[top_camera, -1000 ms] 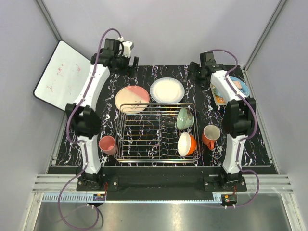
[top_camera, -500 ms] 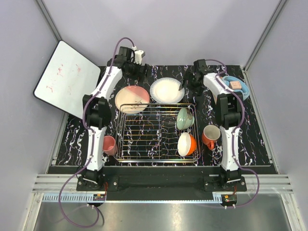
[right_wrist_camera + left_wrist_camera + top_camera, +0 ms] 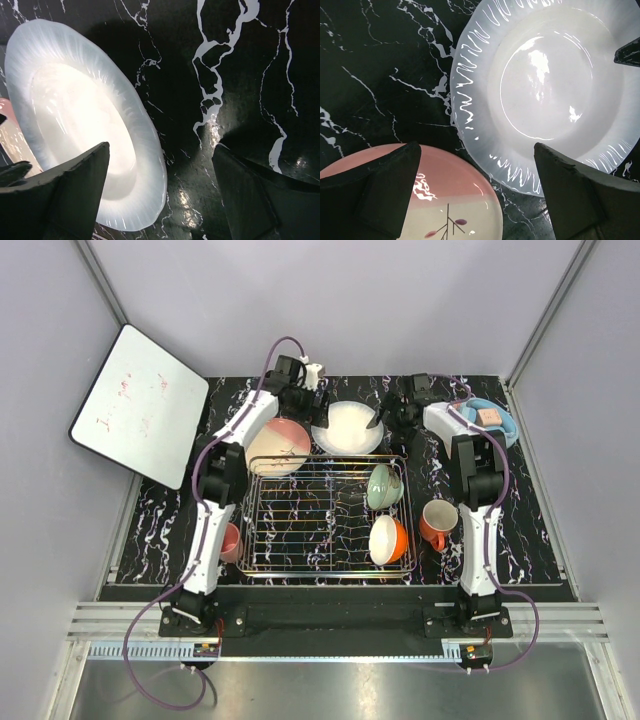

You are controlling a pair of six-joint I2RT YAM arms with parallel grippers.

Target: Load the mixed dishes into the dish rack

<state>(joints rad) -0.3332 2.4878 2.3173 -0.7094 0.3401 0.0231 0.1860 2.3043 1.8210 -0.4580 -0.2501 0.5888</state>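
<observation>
On the black marbled table (image 3: 150, 530) the dish rack (image 3: 300, 520) sits in the middle, close to my arm bases, and the white board (image 3: 138, 405) hangs off the far-left corner. Beyond the rack lie the white plate (image 3: 347, 427) and, to its left, the pink plate (image 3: 277, 447), whose near edge meets the rack's far-left corner. I have both arms reaching out there. The left gripper (image 3: 476, 150) hovers over the gap between the two plates, fingers spread wide, holding nothing. The right gripper (image 3: 160, 149) hangs at the white plate's right rim, also wide apart and empty. In the rack's right side sit the mint-green bowl (image 3: 383, 486) and, nearer me, the orange bowl (image 3: 387, 539). The orange mug (image 3: 437, 523) stands just right of the rack, the small pink cup (image 3: 228, 542) just left.
</observation>
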